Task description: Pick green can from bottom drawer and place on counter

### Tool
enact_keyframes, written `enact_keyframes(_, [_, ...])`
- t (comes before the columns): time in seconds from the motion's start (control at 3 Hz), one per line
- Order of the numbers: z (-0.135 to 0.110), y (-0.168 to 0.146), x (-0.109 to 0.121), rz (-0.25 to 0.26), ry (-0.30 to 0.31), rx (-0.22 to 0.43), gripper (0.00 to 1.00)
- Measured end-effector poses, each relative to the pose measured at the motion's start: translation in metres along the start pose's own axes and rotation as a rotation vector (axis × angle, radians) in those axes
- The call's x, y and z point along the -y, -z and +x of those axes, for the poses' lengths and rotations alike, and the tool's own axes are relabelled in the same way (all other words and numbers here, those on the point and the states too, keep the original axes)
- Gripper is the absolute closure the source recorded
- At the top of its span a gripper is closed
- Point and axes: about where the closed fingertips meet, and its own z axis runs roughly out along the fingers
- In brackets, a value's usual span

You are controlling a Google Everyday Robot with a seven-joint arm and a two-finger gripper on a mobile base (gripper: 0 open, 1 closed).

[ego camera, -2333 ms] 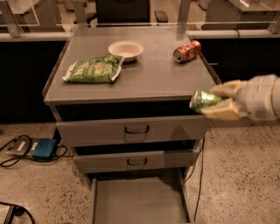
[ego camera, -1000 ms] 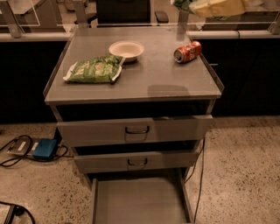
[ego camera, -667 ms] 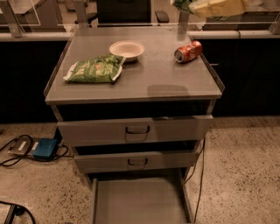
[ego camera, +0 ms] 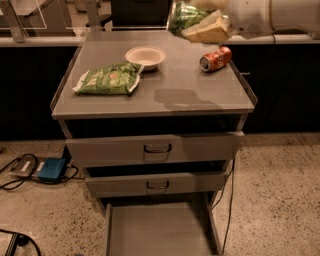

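Gripper (ego camera: 199, 26) above counter (ego camera: 190, 97) clamped on one green can (ego camera: 181, 15), we count one orange-red can (ego camera: 216, 58), one bowl (ego camera: 145, 56), one snack bag (ego camera: 107, 80), labels unreadable

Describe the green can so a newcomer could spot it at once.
Find the grey counter atop the drawer cabinet, then look above its far right edge, where the gripper hangs. The green can is clamped in it, airborne, unlike the orange-red can lying below and the flat green snack bag.
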Motion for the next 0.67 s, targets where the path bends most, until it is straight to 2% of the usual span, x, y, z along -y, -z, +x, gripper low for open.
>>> enact_keyframes(0.33, [0.024, -0.040, -0.005, -0.015, -0.013, -0.018, 1.00])
enact_keyframes(0.67, [0.044, -0.061, -0.001, -0.016, -0.010, -0.038, 1.00])
